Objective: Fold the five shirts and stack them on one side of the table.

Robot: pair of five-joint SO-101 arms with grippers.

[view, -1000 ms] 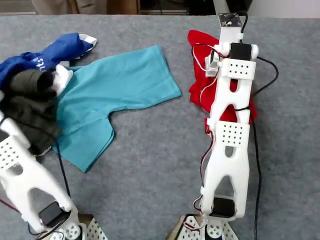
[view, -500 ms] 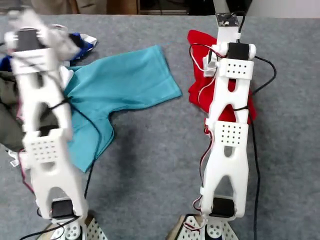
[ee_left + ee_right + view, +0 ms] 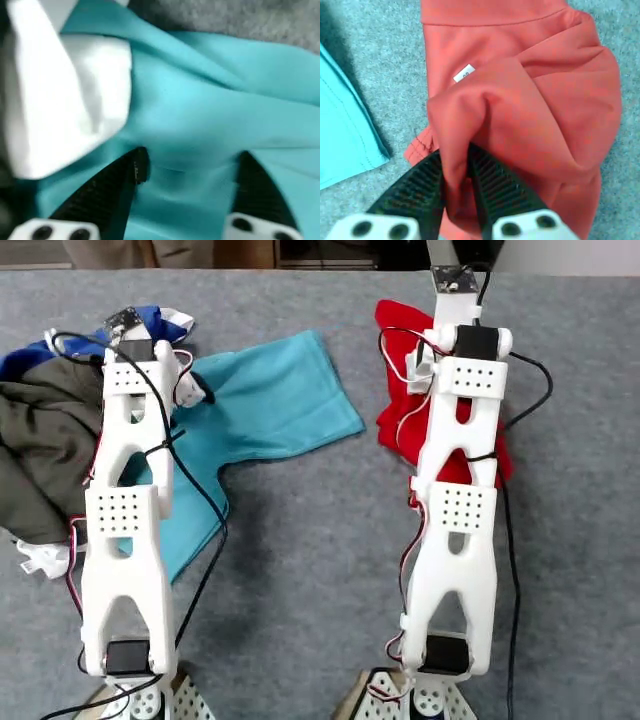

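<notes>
The left gripper (image 3: 192, 167) has swung in over the teal shirt (image 3: 280, 400), which lies left of centre on the table (image 3: 300, 570). Its jaws are spread above the fabric, so a grasp is probably next. Farther back, the right gripper (image 3: 455, 172) stays clenched on the red shirt (image 3: 545, 100).

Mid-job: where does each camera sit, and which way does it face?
High view: fixed overhead, facing down on table and both arms.
Left wrist view: on left arm, facing teal shirt past open jaws.
Right wrist view: on right arm, facing red shirt pinched in its jaws.
Shared: teal shirt in all three.
</notes>
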